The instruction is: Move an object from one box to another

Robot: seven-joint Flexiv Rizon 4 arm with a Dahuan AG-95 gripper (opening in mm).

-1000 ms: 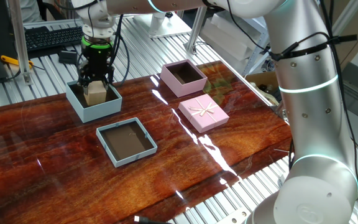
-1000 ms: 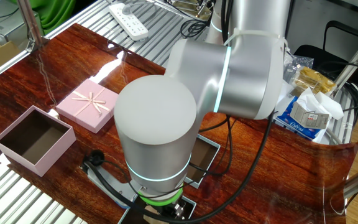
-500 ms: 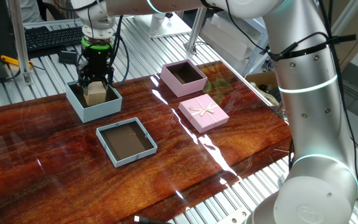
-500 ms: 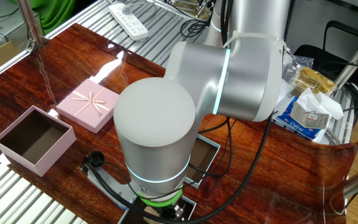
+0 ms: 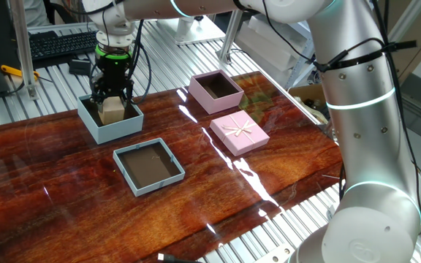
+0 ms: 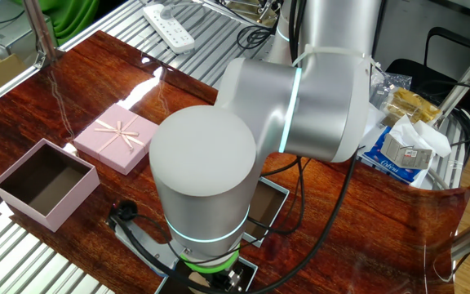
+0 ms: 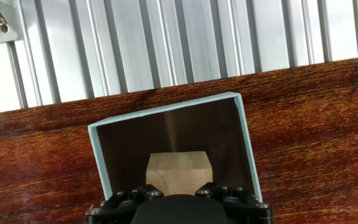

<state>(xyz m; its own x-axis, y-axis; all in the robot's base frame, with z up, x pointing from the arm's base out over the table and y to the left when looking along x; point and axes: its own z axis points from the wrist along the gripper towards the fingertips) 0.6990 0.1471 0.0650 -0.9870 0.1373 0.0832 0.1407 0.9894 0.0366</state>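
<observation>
Hand view: the wooden cube (image 7: 176, 175) sits inside the blue-grey box (image 7: 246, 142), the gripper (image 5: 113, 97) closed around it. Best practice now: lower squarely, clear of the walls, and only then part the fingers.

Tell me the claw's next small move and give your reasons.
Probably open and lift straight up. The claw has the wooden cube between its fingers, already down inside the blue-grey box, while the pink box sits empty. So the transfer looks nearly done.
</observation>
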